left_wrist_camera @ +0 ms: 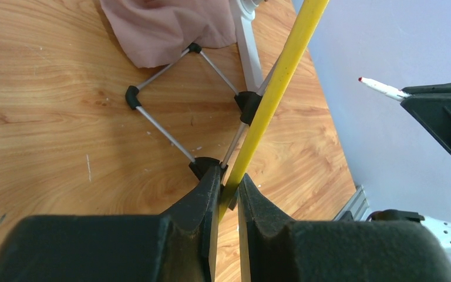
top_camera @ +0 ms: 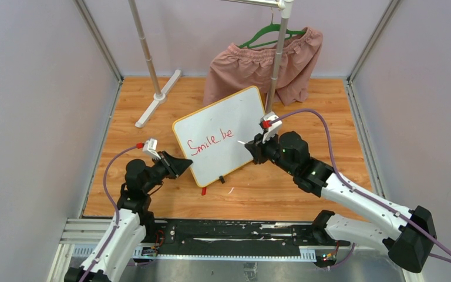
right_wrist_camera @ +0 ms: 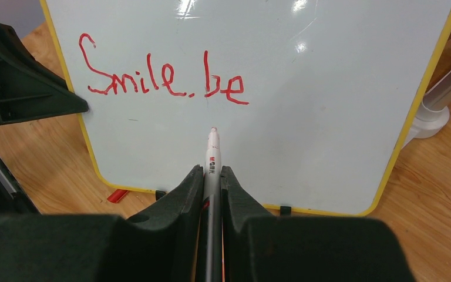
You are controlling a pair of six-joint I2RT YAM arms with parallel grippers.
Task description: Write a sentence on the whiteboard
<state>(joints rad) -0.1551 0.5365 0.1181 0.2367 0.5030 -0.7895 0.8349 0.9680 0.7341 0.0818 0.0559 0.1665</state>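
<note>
Centre of the top view: whiteboard [top_camera: 235, 117], propped upright, red "Smile, be" sentence [right_wrist_camera: 161, 76] across its left half. Lower left: left gripper [left_wrist_camera: 229, 185] clamped on the board's yellow edge. Right of centre: right gripper [right_wrist_camera: 212, 173] clenched on a marker [right_wrist_camera: 212, 150], tip just below "be".

The sentence [right_wrist_camera: 161, 73] is showing in red handwritten marker strokes on the whiteboard [right_wrist_camera: 329, 147]. It is reading "Smile, be", with a small mark like a comma or dot sitting low between the two words. In the top view the words are slanting upward toward the far right, across the near left part of the board. The marker [right_wrist_camera: 213, 154] is carrying a small dark and red printed label on its white barrel, but that print is appearing too small to read.
</note>
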